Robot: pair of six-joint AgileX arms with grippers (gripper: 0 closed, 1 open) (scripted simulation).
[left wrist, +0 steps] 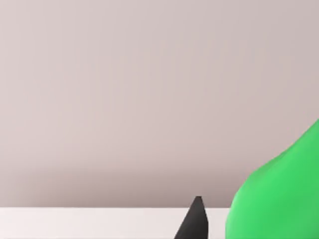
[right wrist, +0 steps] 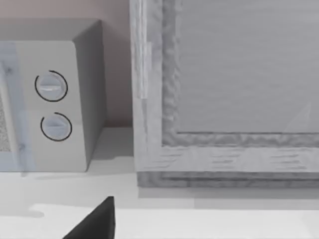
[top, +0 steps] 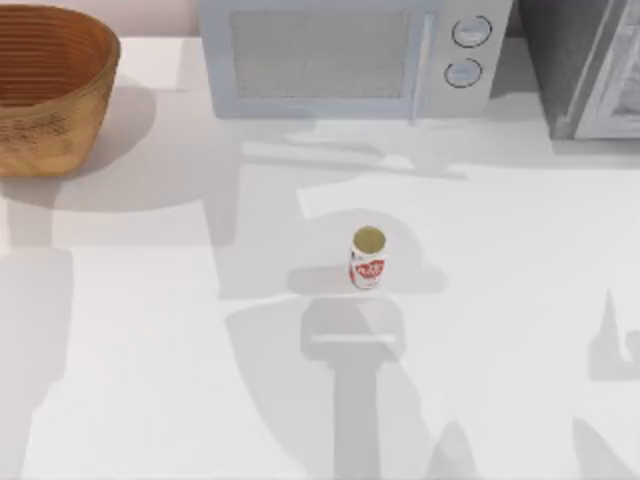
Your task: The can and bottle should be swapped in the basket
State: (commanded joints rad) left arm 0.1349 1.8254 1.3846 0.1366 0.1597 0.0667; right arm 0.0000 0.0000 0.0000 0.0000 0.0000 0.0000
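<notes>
White can (top: 368, 258) upright mid-table, microwave (top: 350, 58) behind.

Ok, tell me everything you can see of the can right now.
The can is a small white cylinder with a red label and a dull gold top. It stands upright on the white table, near the middle, in front of the microwave and well to the right of the basket. Nothing touches it but the table; its shadow falls to its sides.
</notes>
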